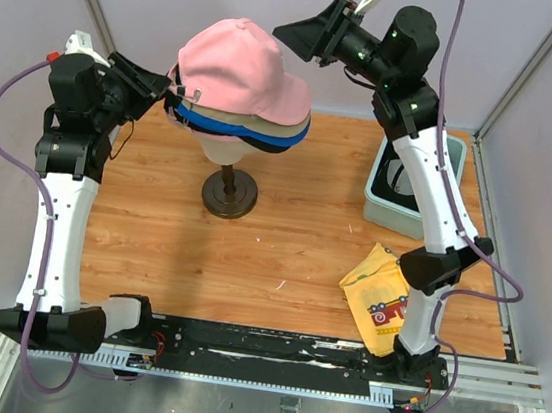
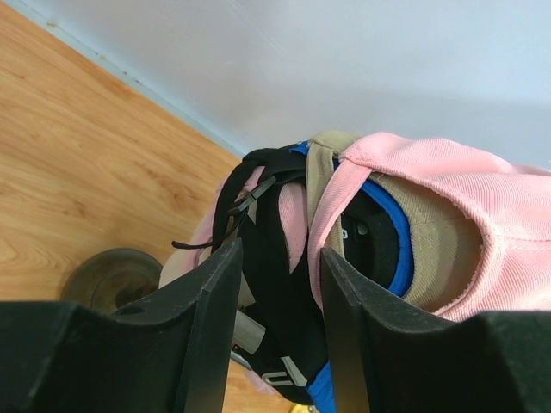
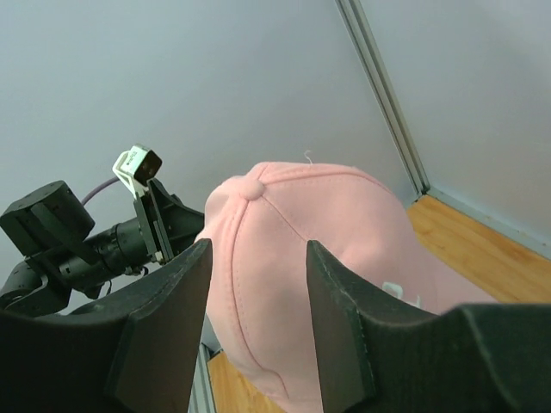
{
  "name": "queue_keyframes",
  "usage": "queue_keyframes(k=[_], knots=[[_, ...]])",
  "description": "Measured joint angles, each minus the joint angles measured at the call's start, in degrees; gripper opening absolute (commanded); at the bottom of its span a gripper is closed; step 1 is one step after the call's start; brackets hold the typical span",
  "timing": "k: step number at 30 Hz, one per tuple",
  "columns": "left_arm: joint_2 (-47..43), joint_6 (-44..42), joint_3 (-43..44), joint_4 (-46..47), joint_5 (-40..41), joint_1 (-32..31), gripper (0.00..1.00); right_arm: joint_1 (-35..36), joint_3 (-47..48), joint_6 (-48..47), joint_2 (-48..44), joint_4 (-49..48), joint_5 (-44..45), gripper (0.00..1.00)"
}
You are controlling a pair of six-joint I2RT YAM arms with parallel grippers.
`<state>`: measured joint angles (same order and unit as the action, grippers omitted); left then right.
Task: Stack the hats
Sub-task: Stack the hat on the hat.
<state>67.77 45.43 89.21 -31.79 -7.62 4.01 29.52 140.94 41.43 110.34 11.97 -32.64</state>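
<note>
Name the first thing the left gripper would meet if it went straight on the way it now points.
Most likely the back of the stacked hats: the left gripper faces the black strap and the pink cap, close ahead. Exact depth is unclear.

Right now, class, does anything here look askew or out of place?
The yellow cloth lies crumpled on the table beside the right arm. The pink cap tops the stack on the mannequin head, with tan, blue and black brims peeking out unevenly beneath it.
</note>
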Motion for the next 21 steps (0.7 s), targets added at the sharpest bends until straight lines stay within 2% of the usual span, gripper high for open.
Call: queue_keyframes(k=[6, 12, 21], knots=[[-0.1, 0.0, -1.0, 0.9, -0.1, 0.0, 0.42, 3.2, 4.4, -1.9, 5.3, -3.1, 1.0, 0.49], [-0.5, -0.1, -2.8, 2.5, -0.1, 0.0, 0.39, 6.9, 5.0, -5.0, 9.6, -5.2, 2.2, 0.49], [-1.7, -0.2, -6.2, 6.2, 0.0, 0.2, 0.34, 9.1, 4.2, -12.1, 9.6, -4.7, 4.4, 0.48]])
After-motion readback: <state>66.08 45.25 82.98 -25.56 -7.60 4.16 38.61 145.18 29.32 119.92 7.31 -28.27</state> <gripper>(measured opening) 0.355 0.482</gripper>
